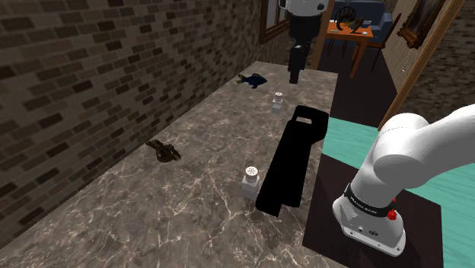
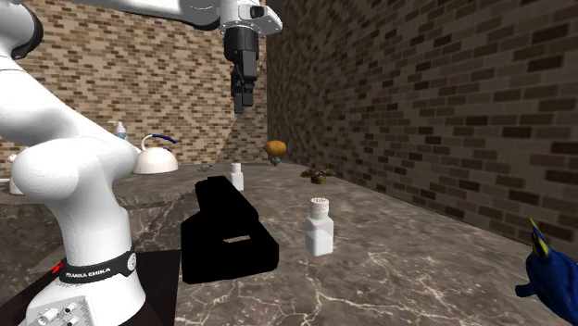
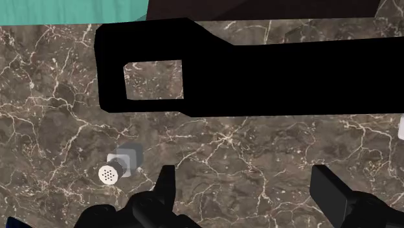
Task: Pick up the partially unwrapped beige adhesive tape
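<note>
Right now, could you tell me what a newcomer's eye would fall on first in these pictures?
A long black slab with a rectangular cutout lies along one edge of the marble counter. The black gripper hangs open high above its far end. A white shaker stands beside the slab, and the small brown tape lies off by the brick wall.

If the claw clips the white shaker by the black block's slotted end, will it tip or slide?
Likely tips if struck high: the white shaker stands upright, taller than wide. A low push might slide it; the marbled counter looks smooth. It seems small and rigid, probably light.
</note>
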You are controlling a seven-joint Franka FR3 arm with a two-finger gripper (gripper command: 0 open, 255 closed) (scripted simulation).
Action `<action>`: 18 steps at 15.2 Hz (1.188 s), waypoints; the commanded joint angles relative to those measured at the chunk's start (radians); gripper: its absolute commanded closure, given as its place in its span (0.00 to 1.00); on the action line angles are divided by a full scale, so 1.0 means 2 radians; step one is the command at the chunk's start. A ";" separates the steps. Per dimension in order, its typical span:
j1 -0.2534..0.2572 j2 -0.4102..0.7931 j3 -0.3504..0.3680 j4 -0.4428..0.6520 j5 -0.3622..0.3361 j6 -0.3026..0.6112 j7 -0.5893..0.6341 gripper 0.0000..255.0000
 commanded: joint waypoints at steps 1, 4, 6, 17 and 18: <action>0.000 0.000 0.000 0.000 0.000 0.000 0.000 0.00; 0.009 0.040 0.017 0.005 0.010 0.033 0.011 0.00; 0.014 0.069 0.028 0.012 0.015 0.054 0.019 0.00; 0.037 0.242 0.090 0.086 0.017 0.149 0.061 0.00; 0.039 0.259 0.095 0.095 0.015 0.155 0.066 0.00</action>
